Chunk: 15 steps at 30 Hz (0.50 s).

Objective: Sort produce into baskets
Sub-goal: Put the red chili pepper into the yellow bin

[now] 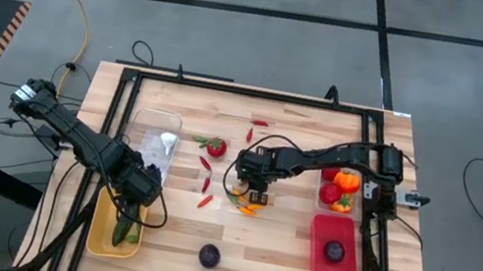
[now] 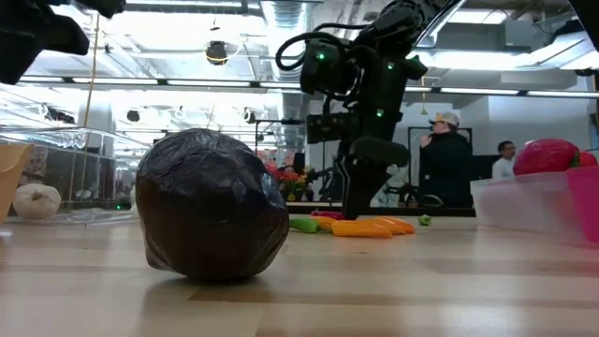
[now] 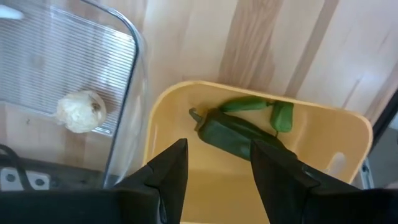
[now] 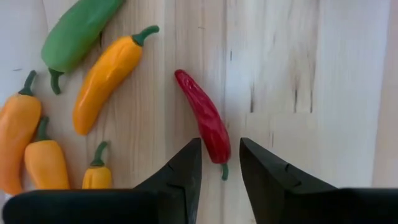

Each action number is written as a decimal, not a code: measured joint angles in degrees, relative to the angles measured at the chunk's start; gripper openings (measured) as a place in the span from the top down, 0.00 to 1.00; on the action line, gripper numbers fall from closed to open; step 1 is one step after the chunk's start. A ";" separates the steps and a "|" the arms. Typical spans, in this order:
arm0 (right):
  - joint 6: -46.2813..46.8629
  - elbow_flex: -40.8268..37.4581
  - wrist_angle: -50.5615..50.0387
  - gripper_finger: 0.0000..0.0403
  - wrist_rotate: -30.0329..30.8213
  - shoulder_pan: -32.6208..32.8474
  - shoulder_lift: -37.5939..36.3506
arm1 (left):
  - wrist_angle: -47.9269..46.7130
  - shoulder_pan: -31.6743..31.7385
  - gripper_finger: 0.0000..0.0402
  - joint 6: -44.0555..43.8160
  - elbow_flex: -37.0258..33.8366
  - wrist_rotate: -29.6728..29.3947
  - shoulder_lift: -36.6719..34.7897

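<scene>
On the left of the bench (image 1: 281,252), the left tool (image 3: 214,163) hangs over the yellow basket (image 3: 323,134), its fingers spread with nothing between them. Green chillies (image 3: 239,129) lie in that basket just beyond the fingertips. Beside it stands the clear basket (image 1: 153,140) with a white garlic (image 3: 81,111) inside.

Nearer the front edge, a dark purple round (image 1: 209,256) sits alone on the wood. Loose red chillies (image 1: 206,175) and a tomato (image 1: 216,147) lie toward the middle.

The right tool (image 4: 219,163) is down over the middle of the bench, its fingers narrowly parted astride the stem end of a red chilli (image 4: 204,119), not yet clamped on it. Orange chillies (image 4: 107,73) and a green one (image 4: 78,28) lie just beside it.

At the far right, the red basket (image 1: 319,259) holds a dark round, and orange peppers (image 1: 346,182) sit near the bench's edge.

The risk is the grip point: the fingers bracket only the stem end of the chilli, so on closing it could pivot, squirt out, or droop and drop in transit.
</scene>
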 joint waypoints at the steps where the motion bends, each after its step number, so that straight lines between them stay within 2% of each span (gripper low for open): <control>1: 0.69 0.00 0.17 0.68 0.00 -0.22 0.00 | 0.02 0.00 0.60 -0.01 0.00 -0.43 0.00; 15: 0.97 0.00 0.16 0.73 -0.53 -0.84 0.02 | 1.51 0.02 0.60 0.00 0.00 -1.36 0.00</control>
